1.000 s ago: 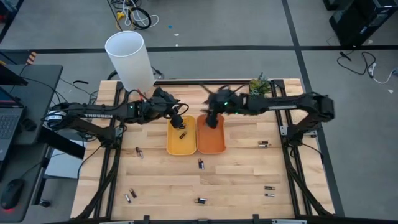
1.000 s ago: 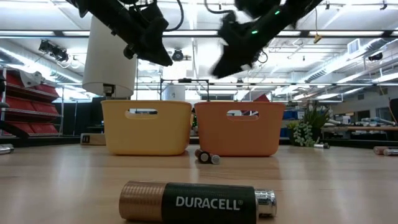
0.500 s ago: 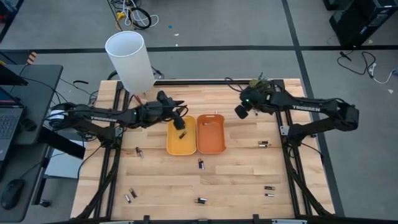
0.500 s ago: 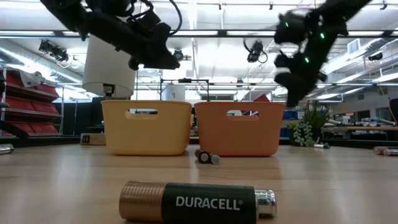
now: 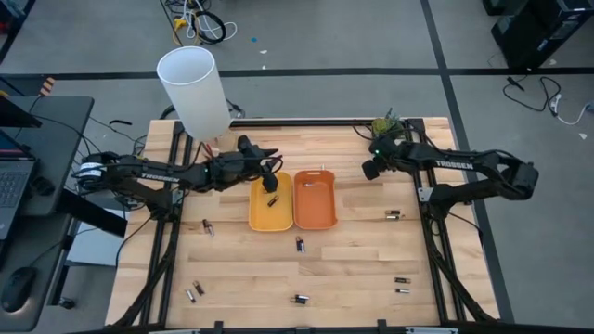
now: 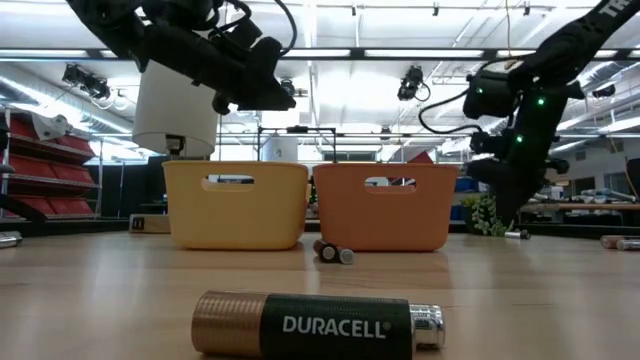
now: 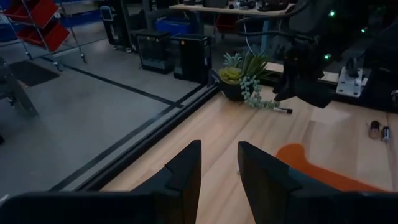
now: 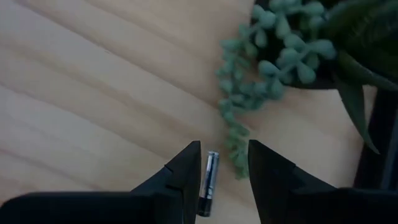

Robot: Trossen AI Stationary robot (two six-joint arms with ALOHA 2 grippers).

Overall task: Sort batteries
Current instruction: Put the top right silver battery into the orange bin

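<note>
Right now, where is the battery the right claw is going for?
The battery lies on the table's far right part, beside the trailing stems of the plant; the right wrist view shows it on the wood between the right claw's open fingers.

Batteries lie scattered flat across the wooden table: a dark one (image 5: pixel 273 201) inside the yellow tray (image 5: pixel 257 215), two (image 5: pixel 300 244) just in front of the trays, a pair (image 5: pixel 394 215) off to the right, more (image 5: pixel 401 285) near the front right, several (image 5: pixel 194 292) front left. Closest to the low camera, a copper-and-black Duracell (image 6: pixel 318 324) on its side.
</note>
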